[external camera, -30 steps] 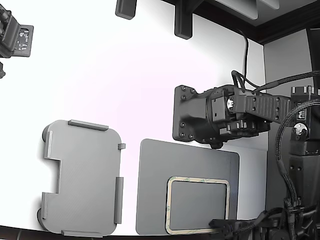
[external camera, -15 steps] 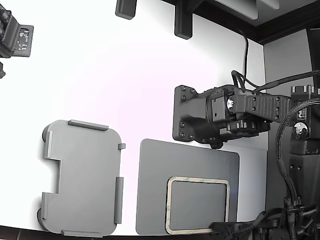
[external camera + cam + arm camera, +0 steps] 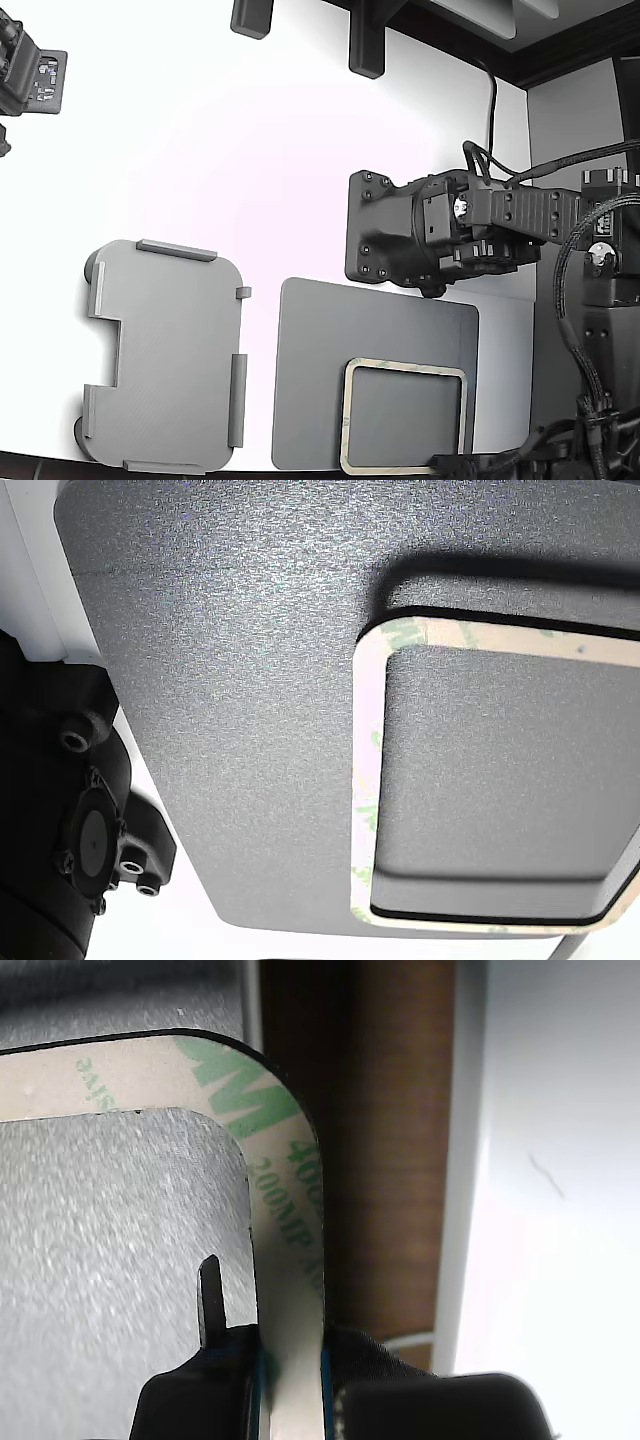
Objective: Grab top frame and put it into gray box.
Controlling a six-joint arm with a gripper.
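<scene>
The top frame is a thin cream ring with green marks, over the near right part of the dark gray mat. In the other view the frame casts a shadow on the mat, so it hangs slightly above it. In the wrist view my gripper is shut on one side of the frame, one finger inside the ring and one outside. In the exterior view the gripper is at the bottom edge. The light gray box lies empty at the exterior view's left.
My arm's black base with a flat black plate stands behind the mat in the exterior view. A dark camera unit is at the far left. A wooden table edge runs beside the frame in the wrist view.
The frame has lifted off the mat: it looks larger and has shifted slightly toward the exterior view's right and bottom. My arm's base has not moved.
</scene>
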